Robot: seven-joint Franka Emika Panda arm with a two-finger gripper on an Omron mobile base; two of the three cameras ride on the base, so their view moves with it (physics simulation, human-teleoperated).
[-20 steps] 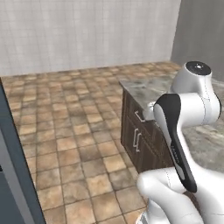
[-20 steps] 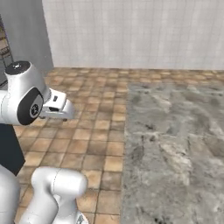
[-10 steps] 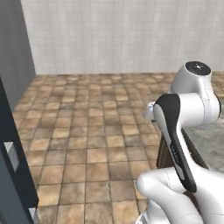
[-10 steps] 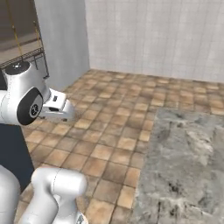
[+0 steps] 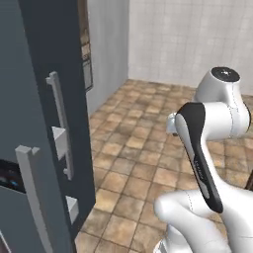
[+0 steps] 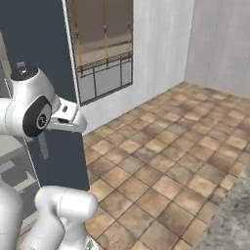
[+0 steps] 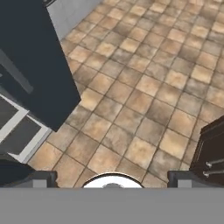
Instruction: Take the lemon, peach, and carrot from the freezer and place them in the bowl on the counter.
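Wide-spread and holding nothing, the gripper hangs above the tiled floor, its two dark finger tips standing far apart at the bottom of the hand view. In the right base view the gripper's own tips cannot be made out beyond the white wrist.

Nearest the hand, brown and tan tiles run under it in every direction. At the lower right of the hand view sits the corner of a dark brown wooden cabinet with two short silver pulls.

To the arm's left stands the freezer, a tall dark blue-grey body. Its door faces the left base view edge-on, with a long silver handle running down it and a second pale handle lower and nearer. In the hand view the same dark door cuts across the upper left, and pale grey shelf or drawer fronts show below it.

Farther off, a dark-framed window with bars is set in the wall beside the freezer. White tiled wall closes the room behind.
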